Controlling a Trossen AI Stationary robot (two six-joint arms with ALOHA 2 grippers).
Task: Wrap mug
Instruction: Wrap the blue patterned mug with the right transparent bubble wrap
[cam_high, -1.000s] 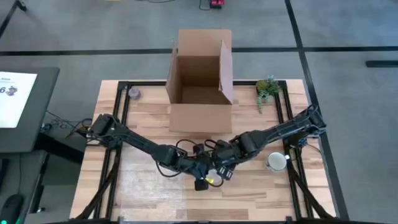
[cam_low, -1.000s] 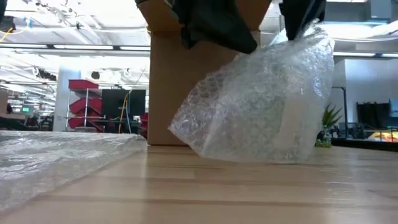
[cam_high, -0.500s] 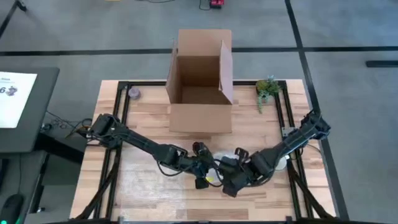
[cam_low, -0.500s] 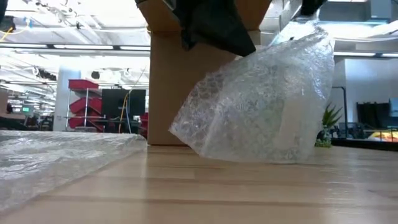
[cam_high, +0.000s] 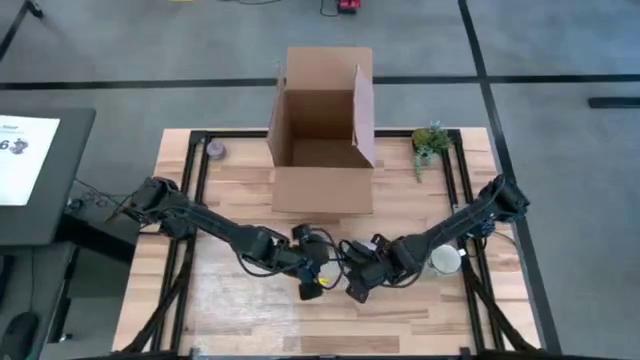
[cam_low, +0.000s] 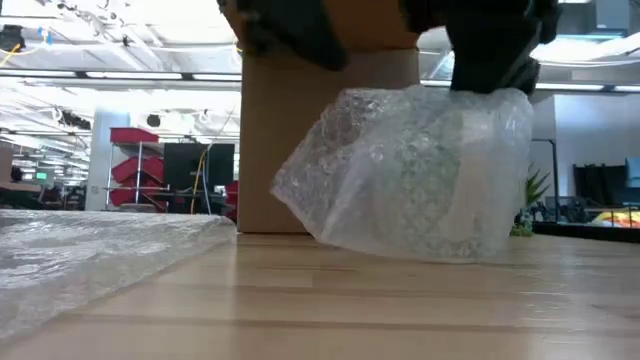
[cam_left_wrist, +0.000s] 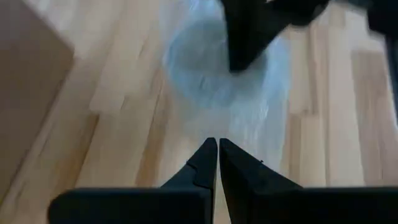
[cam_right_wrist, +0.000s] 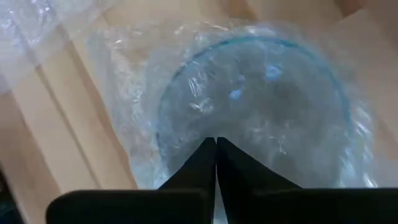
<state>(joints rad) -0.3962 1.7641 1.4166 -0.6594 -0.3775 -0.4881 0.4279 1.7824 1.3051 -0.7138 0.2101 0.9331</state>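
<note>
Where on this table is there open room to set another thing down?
The table is barest along its left side, between the cardboard box and the left arm. The middle is crowded: left gripper and right gripper meet at the bubble-wrapped bundle. A white mug sits right; loose bubble wrap covers the front left.

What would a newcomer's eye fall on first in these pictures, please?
Probably the bubble-wrapped bundle at the table's middle, a blue-rimmed round vessel showing through the wrap, with the left gripper and right gripper meeting over it. Behind stands an open cardboard box.
</note>
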